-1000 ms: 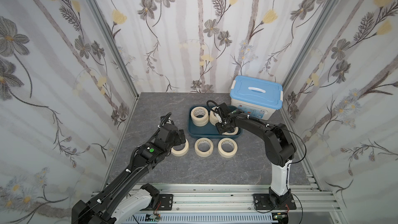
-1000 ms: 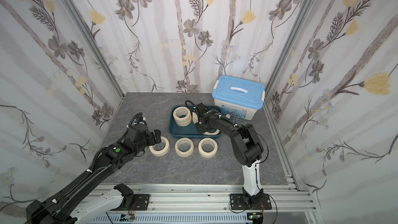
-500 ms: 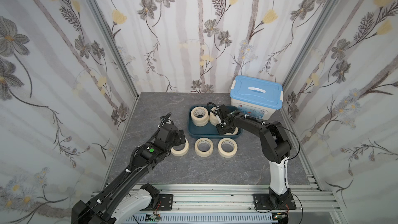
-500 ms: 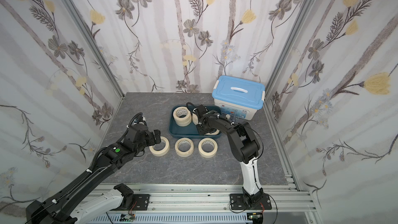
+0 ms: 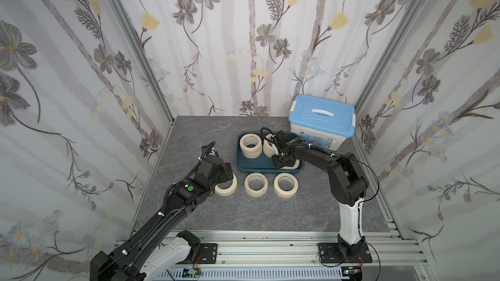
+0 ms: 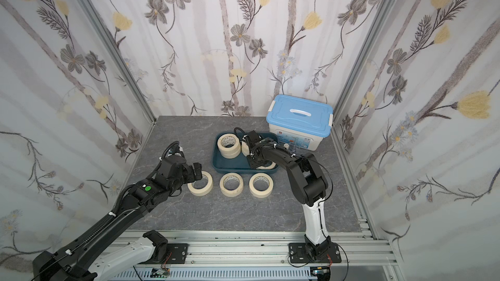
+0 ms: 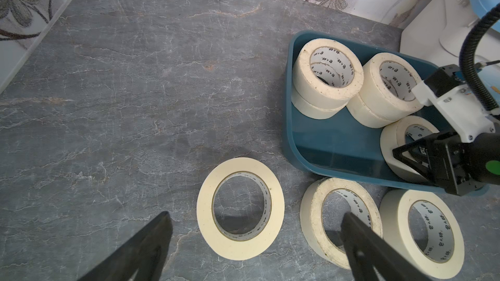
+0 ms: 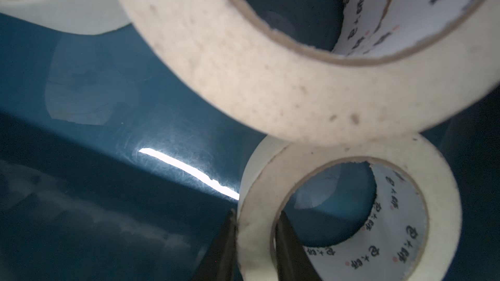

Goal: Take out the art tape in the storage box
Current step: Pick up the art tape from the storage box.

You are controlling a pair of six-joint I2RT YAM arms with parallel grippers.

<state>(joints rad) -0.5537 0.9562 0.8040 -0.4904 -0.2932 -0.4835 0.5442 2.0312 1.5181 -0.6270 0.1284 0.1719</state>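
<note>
Closed since a second ago, the right gripper (image 8: 255, 218) pinches one art tape roll (image 8: 266, 185) in the storage box (image 5: 254, 163).
That roll lies flat at the box's front right corner, one finger inside its core, one outside. Two stacked pairs (image 5: 251, 154) stand along the box's back edge; three more rolls (image 5: 256, 193) lie in a row on the counter (image 5: 216, 136) just before it. Left gripper (image 7: 257, 214) hangs spread wide over the leftmost, grasping nothing.

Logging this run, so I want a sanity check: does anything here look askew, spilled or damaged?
Nothing spilled or damaged. In the tray, both two-roll stacks are sloppy: the left top roll and the right top roll sit off-centre. The right claw pinches a lone roll by its wall.
</note>
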